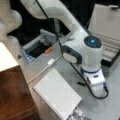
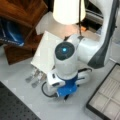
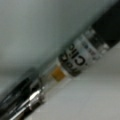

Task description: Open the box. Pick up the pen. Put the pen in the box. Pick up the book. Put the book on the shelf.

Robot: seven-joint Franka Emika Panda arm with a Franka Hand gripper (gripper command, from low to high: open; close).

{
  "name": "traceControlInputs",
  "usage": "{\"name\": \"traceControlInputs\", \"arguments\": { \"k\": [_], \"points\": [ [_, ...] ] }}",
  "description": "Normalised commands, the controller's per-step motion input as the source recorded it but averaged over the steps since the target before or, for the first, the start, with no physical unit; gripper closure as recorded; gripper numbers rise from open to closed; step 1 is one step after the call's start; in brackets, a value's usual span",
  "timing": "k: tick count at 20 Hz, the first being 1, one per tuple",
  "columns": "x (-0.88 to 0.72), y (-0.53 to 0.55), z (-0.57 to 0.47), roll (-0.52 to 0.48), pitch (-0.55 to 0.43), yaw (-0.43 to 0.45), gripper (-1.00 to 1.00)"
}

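Filling wrist view, pen (image 3: 67,67) runs diagonally, lower left to upper right; pincer open.

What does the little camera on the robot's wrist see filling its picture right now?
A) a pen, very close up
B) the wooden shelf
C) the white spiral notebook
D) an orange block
A: the wrist view is filled by the pen lying slantwise on the pale table, black ends with a clear printed middle.
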Motion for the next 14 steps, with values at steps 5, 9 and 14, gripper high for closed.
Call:
{"name": "traceControlInputs", "arguments": {
  "k": [5,9,14],
  "points": [
    [-0.07,0.04,-0.13,-0.116,-0.167,-0.026,1.00],
    [-0.10,0.07,-0.15,-0.153,-0.194,-0.020,1.00],
    [-0.14,0.12,-0.17,-0.167,-0.185,-0.006,1.00]
  ]
}}
